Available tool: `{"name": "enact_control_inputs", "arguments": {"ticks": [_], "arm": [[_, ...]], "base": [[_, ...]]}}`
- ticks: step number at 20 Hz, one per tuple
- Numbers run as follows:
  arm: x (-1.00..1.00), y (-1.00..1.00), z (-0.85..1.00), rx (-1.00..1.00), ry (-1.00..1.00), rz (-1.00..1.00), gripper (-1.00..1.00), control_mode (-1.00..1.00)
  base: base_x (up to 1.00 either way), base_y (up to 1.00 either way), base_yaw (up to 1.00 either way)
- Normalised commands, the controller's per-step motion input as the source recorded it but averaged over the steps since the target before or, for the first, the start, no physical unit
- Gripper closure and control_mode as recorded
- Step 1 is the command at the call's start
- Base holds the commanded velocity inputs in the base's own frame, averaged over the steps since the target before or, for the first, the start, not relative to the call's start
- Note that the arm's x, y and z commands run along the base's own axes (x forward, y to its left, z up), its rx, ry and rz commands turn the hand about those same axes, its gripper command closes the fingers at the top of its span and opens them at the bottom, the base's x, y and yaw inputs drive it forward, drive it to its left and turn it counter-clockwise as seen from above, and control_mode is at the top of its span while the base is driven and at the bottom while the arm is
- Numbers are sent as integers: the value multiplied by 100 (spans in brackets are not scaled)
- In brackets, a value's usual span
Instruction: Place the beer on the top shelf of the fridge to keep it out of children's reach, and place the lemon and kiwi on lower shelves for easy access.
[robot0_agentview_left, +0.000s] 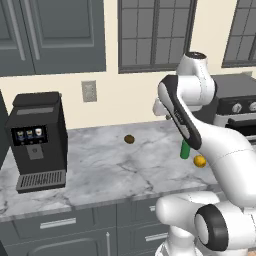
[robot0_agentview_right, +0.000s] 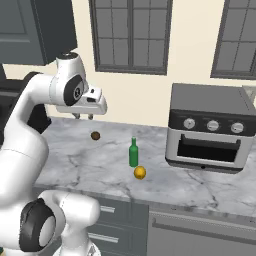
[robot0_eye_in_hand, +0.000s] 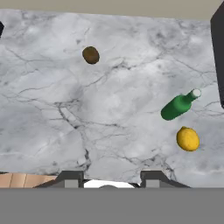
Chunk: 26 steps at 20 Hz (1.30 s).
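The beer (robot0_agentview_right: 133, 153), a slim green bottle, stands upright on the marble counter (robot0_agentview_right: 80, 165); my forearm partly covers the beer (robot0_agentview_left: 185, 150) in the left base view. Just in front of it lies the yellow-orange lemon (robot0_agentview_right: 140, 172), also lemon (robot0_eye_in_hand: 187, 138) and lemon (robot0_agentview_left: 200, 161). The brown kiwi (robot0_agentview_right: 95, 135) rests further back and to the left, kiwi (robot0_agentview_left: 129, 139), kiwi (robot0_eye_in_hand: 90, 55). My gripper (robot0_agentview_right: 82, 116) hangs well above the counter near the kiwi, pointing down. It is open and holds nothing, its fingertips (robot0_eye_in_hand: 70, 177) wide apart. The fridge and its shelves are out of view.
A black coffee machine (robot0_agentview_left: 37, 140) stands at the counter's left end. A grey toaster oven (robot0_agentview_right: 210, 127) with knobs sits to the right of the bottle. Dark drawers (robot0_agentview_left: 60, 222) run under the counter's front edge, and a wall with windows (robot0_agentview_right: 131, 35) is behind.
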Motion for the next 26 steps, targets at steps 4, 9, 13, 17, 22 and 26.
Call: {"name": "enact_control_inputs", "arguments": {"ticks": [4,9,13,17,22,26], "arm": [[-12,-6,-5,2,-17,4,-100,-100],[-34,-39,-23,4,-30,11,-100,-100],[-30,-50,-22,3,-22,11,-100,-100],[-28,-55,-17,1,-9,11,-100,-100],[-12,-62,-20,0,0,10,-100,-100],[-14,-63,-17,2,1,8,-100,-100]], "base": [[0,0,0],[0,0,0],[0,0,0],[0,0,0],[0,0,0],[0,0,0]]}}
